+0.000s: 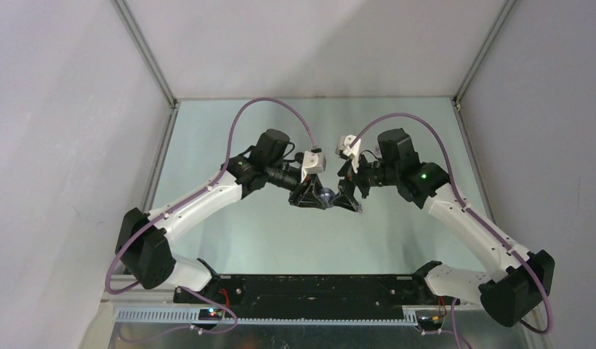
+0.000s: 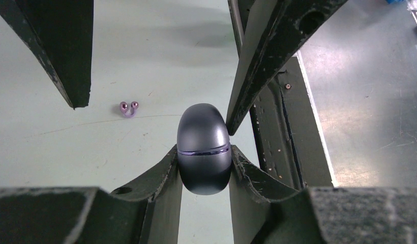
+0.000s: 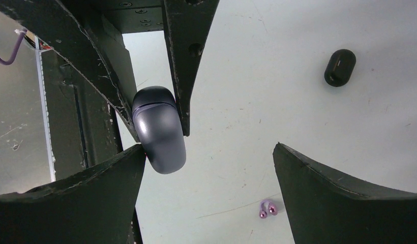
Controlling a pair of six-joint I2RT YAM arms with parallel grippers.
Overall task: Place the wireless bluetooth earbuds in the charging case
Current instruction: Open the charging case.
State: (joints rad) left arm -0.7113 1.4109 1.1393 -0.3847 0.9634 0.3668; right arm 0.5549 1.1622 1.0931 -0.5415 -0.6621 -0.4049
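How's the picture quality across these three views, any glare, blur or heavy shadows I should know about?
Top external: flat, even light, with the charging case only a tiny glint at the centre. Left wrist: the case is sharp, with a soft highlight on its dome, and the purple earbud is small but clear. Right wrist: diffuse light, barely any shadows, no glare.

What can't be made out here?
- Top external: purple earbud's shape; too small, just a pinkish-purple spot beside the right gripper's fingertips.
- All views: charging case inside, hidden by its shut lid.
- Right wrist: black oval thing, too small to tell bud from case.
- Wrist views: whether the open right gripper's finger touches the case; too close to tell.
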